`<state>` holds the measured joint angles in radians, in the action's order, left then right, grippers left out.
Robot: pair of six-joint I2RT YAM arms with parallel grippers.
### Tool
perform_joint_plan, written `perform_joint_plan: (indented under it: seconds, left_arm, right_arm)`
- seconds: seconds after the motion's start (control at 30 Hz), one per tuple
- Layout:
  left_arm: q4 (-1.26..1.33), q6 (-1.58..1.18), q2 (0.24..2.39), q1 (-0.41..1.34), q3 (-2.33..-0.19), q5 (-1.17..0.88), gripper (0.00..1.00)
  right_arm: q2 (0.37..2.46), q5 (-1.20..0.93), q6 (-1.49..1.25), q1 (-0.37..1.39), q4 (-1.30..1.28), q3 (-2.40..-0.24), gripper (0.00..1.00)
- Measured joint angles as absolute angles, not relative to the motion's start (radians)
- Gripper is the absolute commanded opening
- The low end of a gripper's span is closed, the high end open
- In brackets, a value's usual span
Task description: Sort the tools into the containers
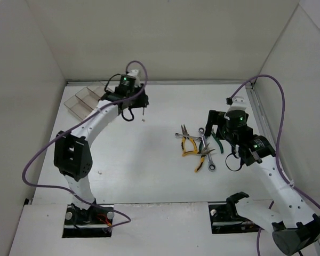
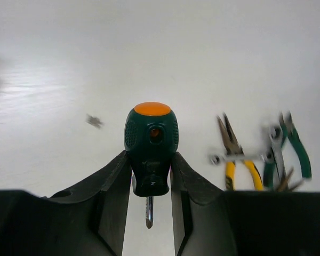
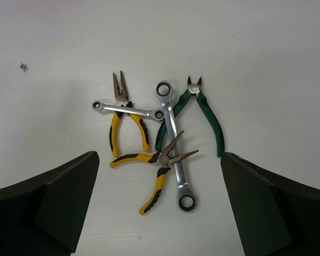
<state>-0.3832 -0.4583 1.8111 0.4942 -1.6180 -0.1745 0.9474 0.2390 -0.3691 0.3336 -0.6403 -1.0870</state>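
While left gripper (image 2: 151, 178) pinches screwdriver (image 2: 151, 136) by narrow handle neck, right gripper (image 3: 157, 176) spread above pliers (image 3: 112, 133); screwdriver likely light, rigid, slip-prone.

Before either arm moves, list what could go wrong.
1. The left gripper pinches the screwdriver only at its narrow neck; it could slip or tilt before reaching the bins.
2. The short wrench crosses a pair of yellow pliers, so the open right gripper may drag both together.
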Motion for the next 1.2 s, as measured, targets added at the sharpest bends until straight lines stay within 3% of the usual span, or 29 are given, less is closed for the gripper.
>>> perform_joint_plan:
  seconds: [0.3, 0.63, 0.73, 0.8, 0.83, 0.93, 0.97, 1.03, 1.2]
  left_arm:
    - [-0.287, -0.693, 2.005, 0.126, -1.782, -0.107, 0.00]
    - [-0.176, -0.766, 2.249, 0.030, -1.949, -0.070, 0.09]
    - [-0.175, -0.772, 2.280, 0.023, -1.949, -0.062, 0.17]
    - [-0.176, -0.772, 2.284, 0.017, -1.946, -0.055, 0.30]
    - [-0.175, -0.772, 2.283, 0.013, -1.945, -0.050, 0.43]
    - [-0.157, -0.760, 2.272, 0.006, -1.933, -0.041, 0.62]
    - [-0.154, -0.754, 2.265, 0.005, -1.924, -0.039, 0.74]
    - [-0.151, -0.736, 2.244, 0.006, -1.908, -0.029, 0.85]
    - [-0.159, -0.683, 2.188, 0.027, -1.899, -0.020, 0.90]
  right_arm:
    - [0.951, 0.216, -0.378, 0.334, -0.638, -1.085, 0.98]
    - [0.951, 0.212, -0.402, 0.333, -0.635, -1.069, 0.98]
    - [0.951, 0.213, -0.408, 0.333, -0.636, -1.068, 0.98]
    - [0.951, 0.214, -0.412, 0.333, -0.636, -1.061, 0.98]
    - [0.951, 0.214, -0.415, 0.333, -0.637, -1.056, 0.98]
    - [0.951, 0.214, -0.420, 0.333, -0.643, -1.043, 0.98]
    - [0.951, 0.214, -0.422, 0.333, -0.644, -1.038, 0.98]
    - [0.951, 0.214, -0.426, 0.333, -0.645, -1.030, 0.98]
    - [0.950, 0.212, -0.435, 0.333, -0.650, -1.013, 0.98]
